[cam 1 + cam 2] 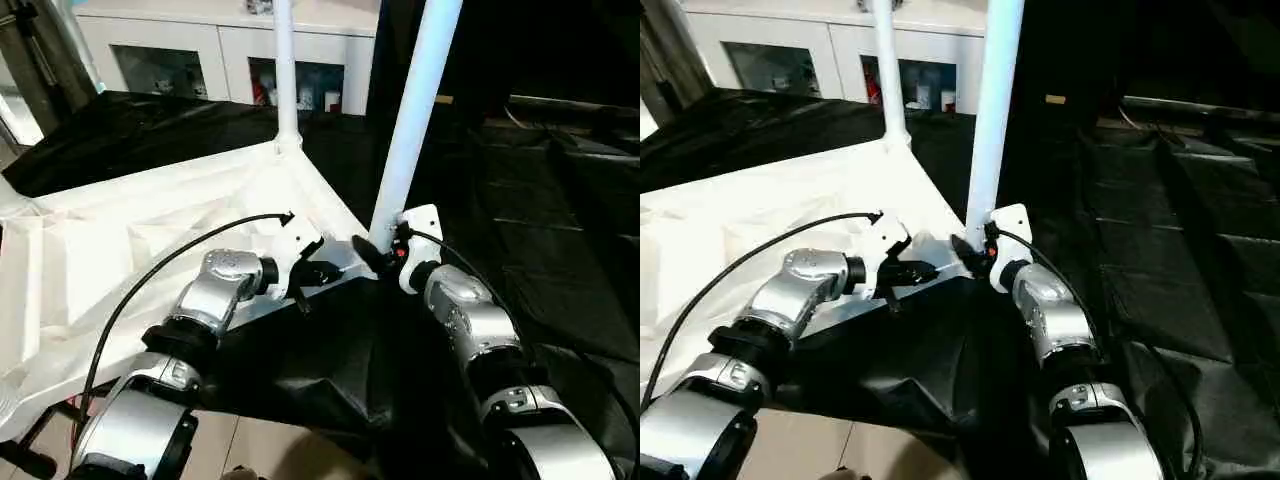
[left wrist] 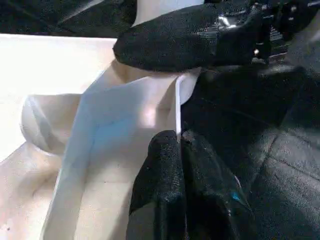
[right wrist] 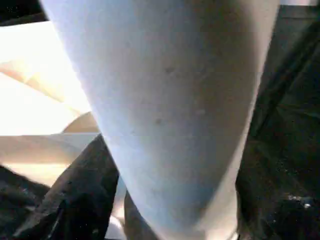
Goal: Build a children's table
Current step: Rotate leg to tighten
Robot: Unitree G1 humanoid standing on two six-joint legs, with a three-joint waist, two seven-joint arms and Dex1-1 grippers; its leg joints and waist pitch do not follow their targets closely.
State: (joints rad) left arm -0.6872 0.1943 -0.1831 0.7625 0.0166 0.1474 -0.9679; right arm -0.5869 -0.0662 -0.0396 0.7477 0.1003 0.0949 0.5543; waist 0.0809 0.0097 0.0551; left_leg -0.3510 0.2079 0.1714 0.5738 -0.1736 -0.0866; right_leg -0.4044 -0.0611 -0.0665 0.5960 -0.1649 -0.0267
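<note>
Upside-down table top — near leg upright

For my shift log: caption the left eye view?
Right gripper at the near leg's base; left gripper pinching the tabletop's rim.

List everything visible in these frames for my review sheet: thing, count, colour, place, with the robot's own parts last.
Table top: one, white, upside down on the black cloth, ribbed underside up.
Legs: two, white, upright in corner sockets; near leg at the corner by the grippers, far leg at the back corner.
Black cloth: one, covering the work surface.
Cabinet: one, white with glass doors, behind.
Left gripper: black fingers, shut on the table top's rim.
Right gripper: black fingers, around the near leg's base.
</note>
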